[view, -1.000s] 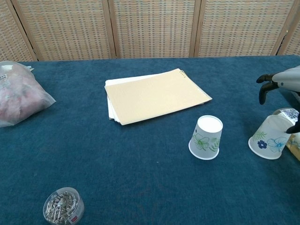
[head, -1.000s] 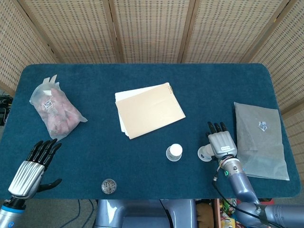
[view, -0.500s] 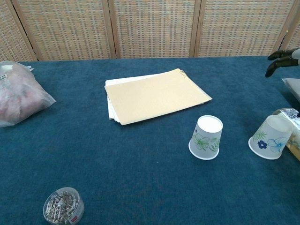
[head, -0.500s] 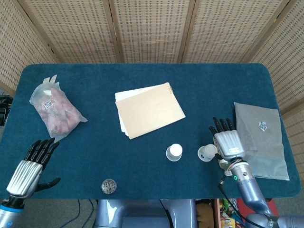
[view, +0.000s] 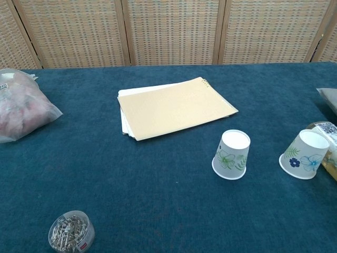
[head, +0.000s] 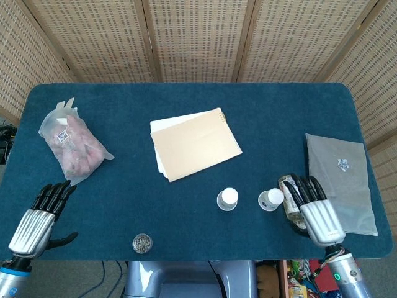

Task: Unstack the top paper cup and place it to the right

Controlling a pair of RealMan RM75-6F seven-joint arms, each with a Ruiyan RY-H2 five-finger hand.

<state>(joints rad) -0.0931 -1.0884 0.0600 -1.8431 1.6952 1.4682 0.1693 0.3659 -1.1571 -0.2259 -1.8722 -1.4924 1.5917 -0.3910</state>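
Near edge, head view: right hand (head: 316,208) sits at the table's front right, back of the hand up, fingers (head: 304,187) straight, slightly apart, holding nothing. It lies just right of the right paper cup (head: 269,199) and is not touching it; it partly covers a small bottle (head: 286,197) lying beside that cup. Left hand (head: 38,216) is at the front left corner, fingers spread and empty, thumb out to the side. Neither hand appears in the chest view.

Jar of paper clips (view: 71,232) stands near the front edge, left of centre.

Task items: both cups are mouth-down, bases up, well apart from each other. Left paper cup (view: 231,154) stands with its long axis close to vertical. The right paper cup (view: 305,154) is upright too, rim flat on the table.

Change against earlier frames: 1.0 s ago the right hand was over the right cup; 0.5 s ago it was alongside; now it has pulled back toward the near edge. Both cups unchanged in position. Left hand is much as it was.

Mid-table: tan notebook (head: 196,143) flat on white sheets. Far left, clear bag of pink items (head: 71,144); far right, grey pouch (head: 340,182).
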